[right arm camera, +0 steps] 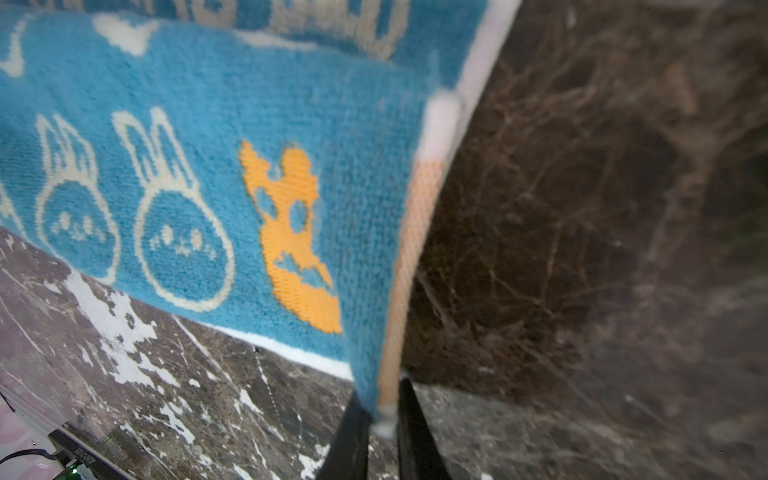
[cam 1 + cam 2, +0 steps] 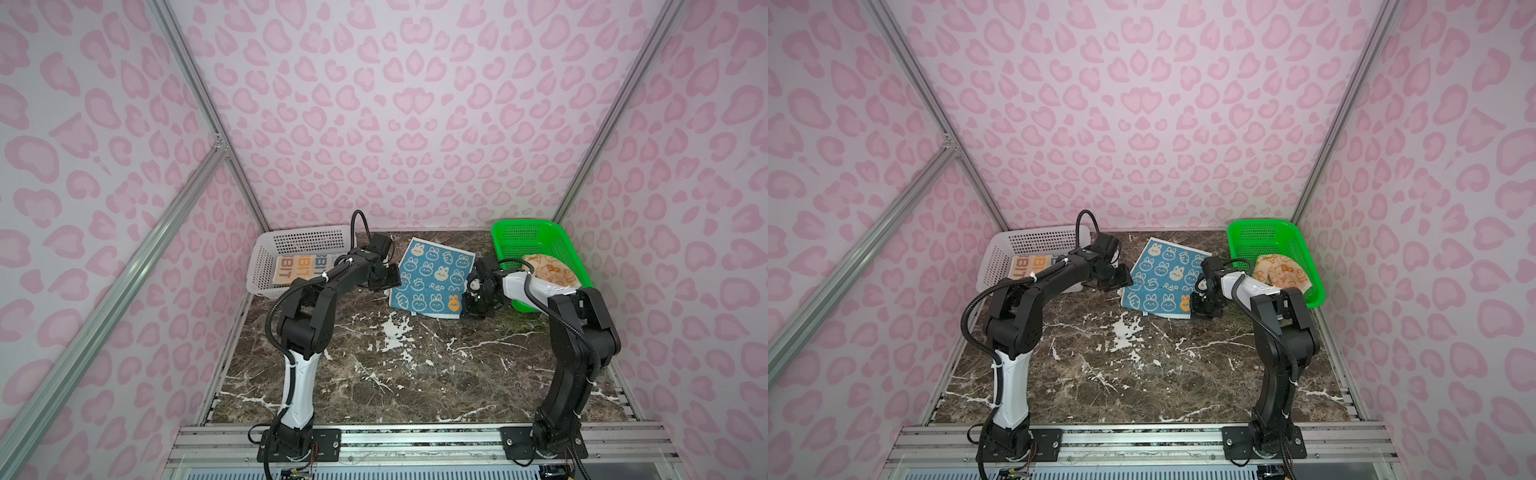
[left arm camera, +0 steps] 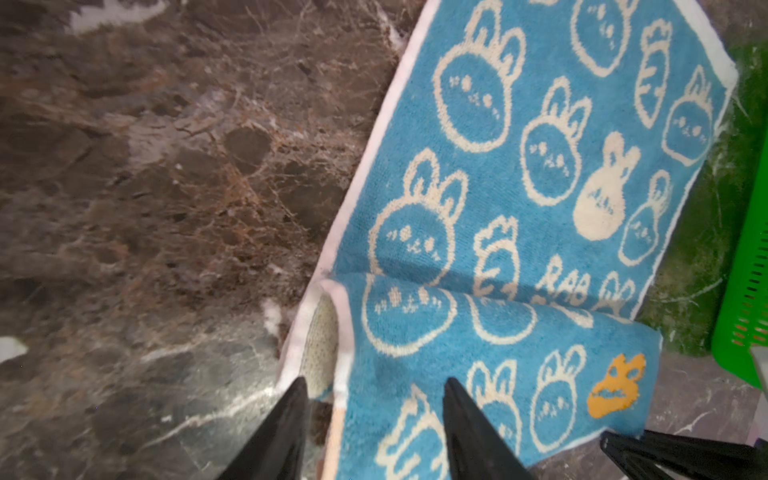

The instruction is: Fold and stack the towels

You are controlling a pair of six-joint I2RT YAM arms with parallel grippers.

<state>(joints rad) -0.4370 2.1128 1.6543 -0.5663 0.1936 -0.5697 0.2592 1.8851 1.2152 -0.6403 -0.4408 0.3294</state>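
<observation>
**A:** What do both top views give?

**B:** The teal towel (image 2: 432, 276) lies on the marble table (image 2: 374, 374), at 12 o'clock from its centre. It sits between the white basket (image 2: 266, 253) at 10 o'clock and the green basket (image 2: 528, 232) at 2 o'clock. The cream towel (image 2: 303, 268) lies flat in the white one. The orange towel (image 2: 550, 268) lies crumpled in the green one.

**A:** And the arms?

**B:** The left gripper (image 2: 388, 282) is at the teal towel's 9 o'clock edge. The right gripper (image 2: 473, 307) is at its 4 o'clock corner.

**A:** The left wrist view?

**B:** The left gripper's fingers (image 3: 286, 424) are released and well apart, astride the towel's edge and grasping nothing. A crease crosses the cloth, and the strip on the gripper's side of it is raised.

**A:** The right wrist view?

**B:** The right gripper's fingers (image 1: 349, 436) are clenched on the teal towel's corner, near the orange bunny (image 1: 291, 237). That corner is lifted off the marble, with a shadow beneath it.
</observation>
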